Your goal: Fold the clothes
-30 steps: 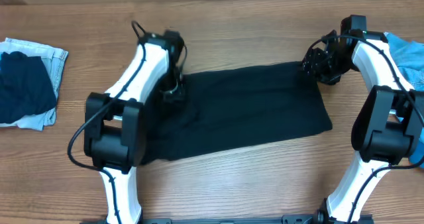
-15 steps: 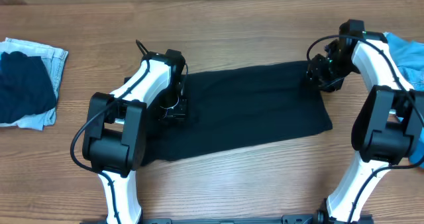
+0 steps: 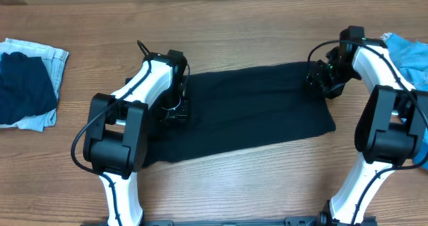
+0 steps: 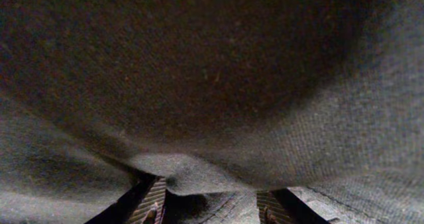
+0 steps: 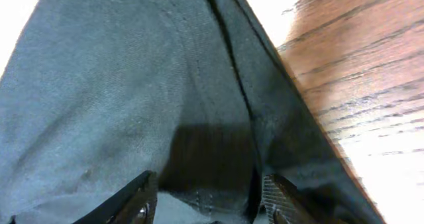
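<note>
A black garment (image 3: 254, 109) lies spread flat across the middle of the wooden table. My left gripper (image 3: 175, 111) is pressed down on its left part. In the left wrist view the jaws (image 4: 209, 214) stand apart with a raised fold of the black cloth (image 4: 212, 65) between them. My right gripper (image 3: 319, 80) is at the garment's far right corner. In the right wrist view its jaws (image 5: 205, 207) are open over the cloth (image 5: 119, 85) beside the hemmed edge, with bare wood (image 5: 371, 85) to the right.
A pile of folded blue clothes (image 3: 27, 82) lies at the far left of the table. A light blue garment (image 3: 408, 55) lies at the right edge, behind my right arm.
My left gripper has moved toward the front, further onto the black garment, then held still. My right gripper has shifted slightly down at the far right corner.
</note>
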Action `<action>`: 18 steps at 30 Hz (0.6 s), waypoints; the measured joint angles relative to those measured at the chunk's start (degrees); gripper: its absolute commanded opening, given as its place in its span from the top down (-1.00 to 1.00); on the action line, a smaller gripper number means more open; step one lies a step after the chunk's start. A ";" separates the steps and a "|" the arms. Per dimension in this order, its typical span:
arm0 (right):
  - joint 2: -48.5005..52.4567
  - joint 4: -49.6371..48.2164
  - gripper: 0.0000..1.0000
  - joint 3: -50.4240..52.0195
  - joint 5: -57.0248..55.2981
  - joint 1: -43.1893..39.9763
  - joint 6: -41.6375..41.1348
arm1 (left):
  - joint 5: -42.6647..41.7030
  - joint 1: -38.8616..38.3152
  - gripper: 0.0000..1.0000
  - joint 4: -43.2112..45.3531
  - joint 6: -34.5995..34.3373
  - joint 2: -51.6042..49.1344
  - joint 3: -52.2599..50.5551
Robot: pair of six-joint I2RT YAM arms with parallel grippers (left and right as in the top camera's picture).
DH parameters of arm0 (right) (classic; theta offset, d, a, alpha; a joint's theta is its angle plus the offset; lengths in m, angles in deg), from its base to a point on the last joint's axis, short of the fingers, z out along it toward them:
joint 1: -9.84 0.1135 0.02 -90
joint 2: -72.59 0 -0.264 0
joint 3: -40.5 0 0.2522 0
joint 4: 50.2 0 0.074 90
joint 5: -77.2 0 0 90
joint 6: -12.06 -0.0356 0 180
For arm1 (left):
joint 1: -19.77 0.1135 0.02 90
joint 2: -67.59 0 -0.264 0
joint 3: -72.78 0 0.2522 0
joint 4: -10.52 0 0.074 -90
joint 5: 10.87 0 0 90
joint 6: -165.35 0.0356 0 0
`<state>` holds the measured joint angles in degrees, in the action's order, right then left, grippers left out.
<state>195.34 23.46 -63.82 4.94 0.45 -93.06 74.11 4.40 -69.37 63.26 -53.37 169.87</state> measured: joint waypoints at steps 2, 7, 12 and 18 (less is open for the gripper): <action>0.00 -0.79 0.50 0.31 0.13 0.00 -0.17 | 0.00 0.00 0.02 0.00 0.00 0.00 0.00; 0.00 -3.43 0.92 0.37 1.16 0.00 -0.28 | -0.15 0.00 -0.01 0.00 0.00 0.00 0.00; 0.00 -3.65 0.92 0.33 0.37 -1.73 0.22 | -0.37 0.00 -0.04 0.00 0.00 0.00 0.00; 0.00 -0.59 0.78 -1.36 0.59 -6.34 3.63 | -0.42 -0.02 -0.07 0.02 0.00 0.02 0.00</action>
<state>195.34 22.86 -65.18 5.53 -5.88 -89.43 73.70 4.37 -69.35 63.26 -53.35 169.87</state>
